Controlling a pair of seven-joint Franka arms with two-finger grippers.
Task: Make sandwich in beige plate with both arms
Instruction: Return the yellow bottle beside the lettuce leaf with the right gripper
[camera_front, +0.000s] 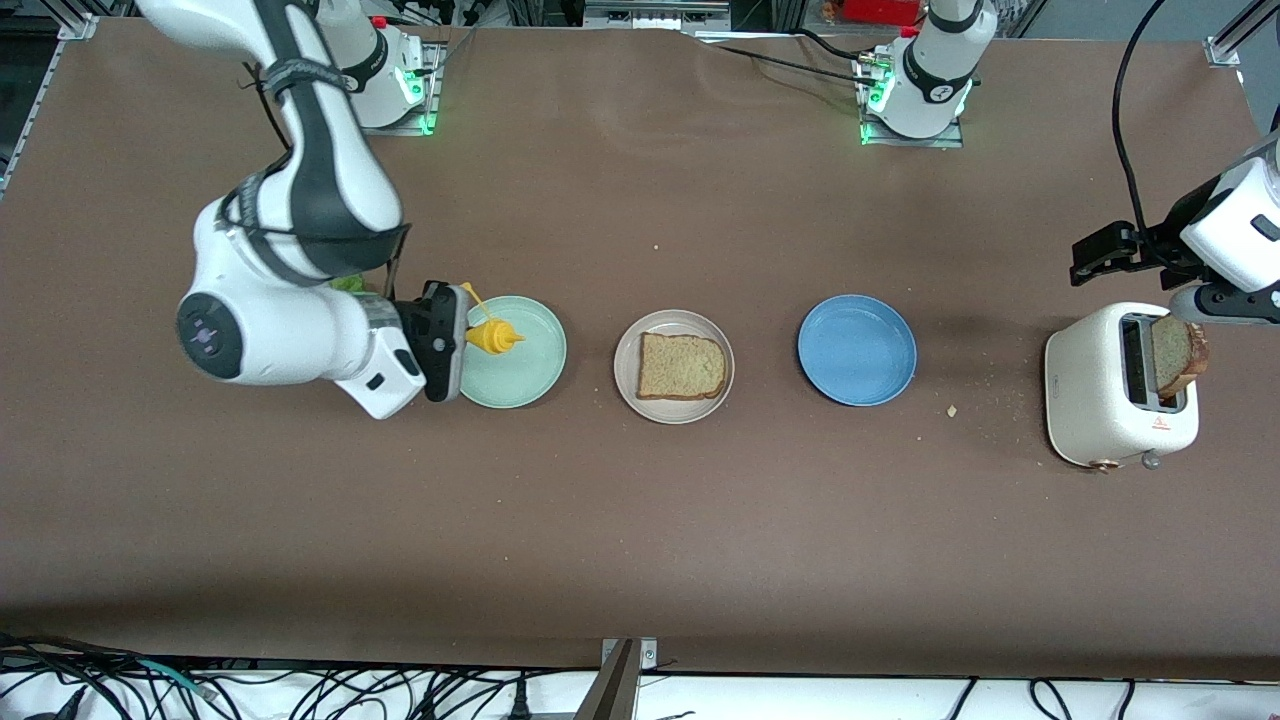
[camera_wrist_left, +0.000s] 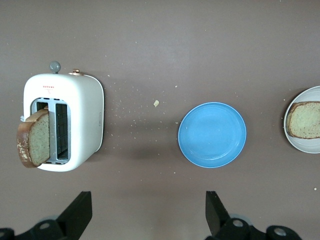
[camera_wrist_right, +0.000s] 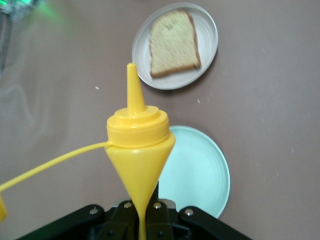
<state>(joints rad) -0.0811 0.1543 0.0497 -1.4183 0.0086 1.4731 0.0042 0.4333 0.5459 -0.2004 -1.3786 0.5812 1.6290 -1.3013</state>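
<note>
The beige plate (camera_front: 626, 372) (camera_wrist_right: 210, 35) (camera_wrist_left: 300, 146) sits mid-table with one tan bread slice (camera_front: 682, 366) (camera_wrist_right: 173, 43) (camera_wrist_left: 306, 120) on it. My right gripper (camera_front: 452, 340) (camera_wrist_right: 143, 212) is shut on a yellow squeeze bottle (camera_front: 493, 336) (camera_wrist_right: 140, 145), held over the mint green plate (camera_front: 530, 375) (camera_wrist_right: 200, 170) with its nozzle toward the beige plate. A second bread slice (camera_front: 1178, 355) (camera_wrist_left: 35, 140) sticks out of the white toaster (camera_front: 1095, 400) (camera_wrist_left: 85, 115). My left gripper (camera_front: 1100, 258) (camera_wrist_left: 148, 205) hangs open and empty above the table beside the toaster. A scrap of green lettuce (camera_front: 348, 284) peeks out from under the right arm.
An empty blue plate (camera_front: 857, 350) (camera_wrist_left: 212, 134) lies between the beige plate and the toaster. Crumbs (camera_front: 951, 410) are scattered near the toaster. The right arm's bulky forearm (camera_front: 290, 330) hangs low at its end of the table.
</note>
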